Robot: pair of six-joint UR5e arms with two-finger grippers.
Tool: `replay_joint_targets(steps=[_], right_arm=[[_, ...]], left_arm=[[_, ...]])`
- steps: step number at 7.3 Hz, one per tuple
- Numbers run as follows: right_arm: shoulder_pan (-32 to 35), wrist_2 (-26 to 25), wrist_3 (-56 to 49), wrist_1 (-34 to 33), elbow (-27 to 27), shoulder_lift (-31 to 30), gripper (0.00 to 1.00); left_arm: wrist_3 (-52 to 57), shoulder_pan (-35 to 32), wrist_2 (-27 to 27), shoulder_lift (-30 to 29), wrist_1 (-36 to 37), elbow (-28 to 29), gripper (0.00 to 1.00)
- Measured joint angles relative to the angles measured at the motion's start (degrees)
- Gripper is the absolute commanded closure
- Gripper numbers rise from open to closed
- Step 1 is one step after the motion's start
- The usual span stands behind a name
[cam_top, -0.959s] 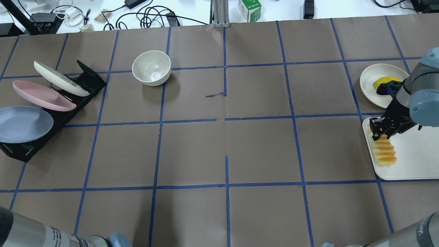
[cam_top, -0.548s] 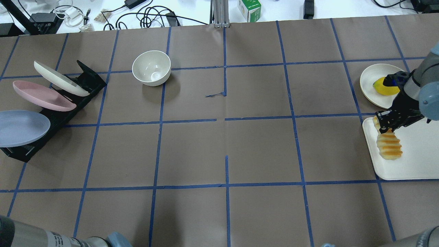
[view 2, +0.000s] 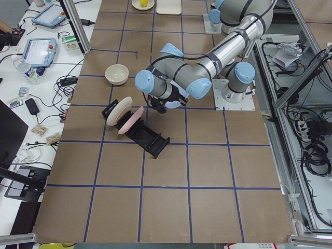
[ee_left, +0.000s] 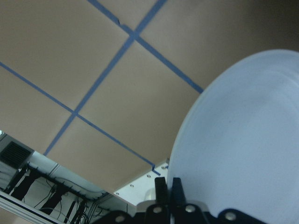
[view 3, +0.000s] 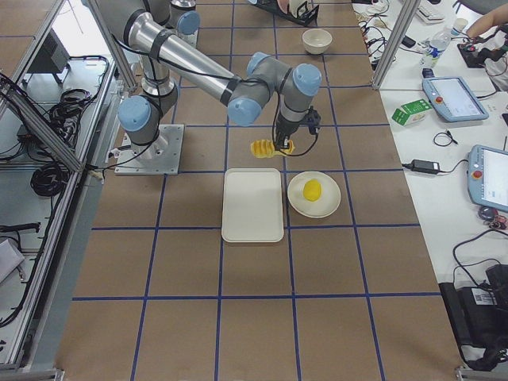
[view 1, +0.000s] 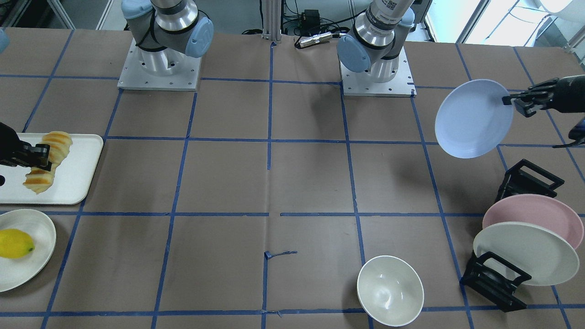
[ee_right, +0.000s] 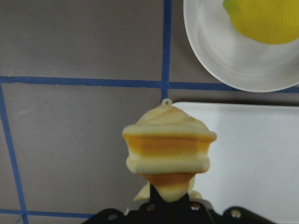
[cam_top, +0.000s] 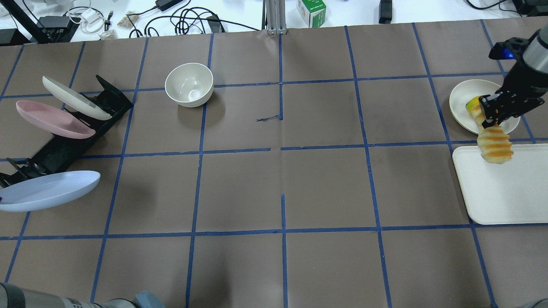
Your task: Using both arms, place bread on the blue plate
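The bread, a row of yellow-orange slices, hangs in the air above the far edge of the white tray. My right gripper is shut on its middle. In the right wrist view the bread sticks out from the shut jaws. The blue plate is off the rack, tilted in the air at the table's left. My left gripper is shut on its rim. In the left wrist view the fingers pinch the plate's edge. In the overhead view the left gripper is out of frame.
A black rack holds a pink plate and a cream plate. A white bowl stands at the far middle-left. A cream plate with a lemon sits beside the tray.
My right gripper lifted the bread off the tray and carried it toward the far side. My left gripper pulled the blue plate off the rack and moved it nearer and rightward.
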Motion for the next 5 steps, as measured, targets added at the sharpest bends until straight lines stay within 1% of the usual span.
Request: replay_joint_targets(steps=[1, 2, 3, 4, 5], right_arm=[[3.50, 0.28, 3.87, 2.85, -2.98, -0.14, 1.00], [7.14, 0.75, 7.72, 4.12, -4.73, -0.44, 1.00], [10.66, 2.21, 12.02, 4.51, -5.53, -0.89, 1.00], [14.07, 4.02, 17.13, 4.42, -5.87, -1.13, 1.00], [17.64, 5.17, 22.09, 4.16, -6.33, -1.12, 1.00]], left_arm=[[1.06, -4.02, -7.43, 0.40, -3.89, -0.57, 1.00], [1.24, -9.82, -15.04, 0.76, -5.15, -1.05, 1.00], [0.69, -16.53, -23.23, 1.07, -3.79, -1.34, 1.00], [-1.72, -23.02, -29.01, 1.04, 0.89, -1.55, 1.00], [-7.04, -28.98, -31.66, 0.48, 9.25, -2.15, 1.00]])
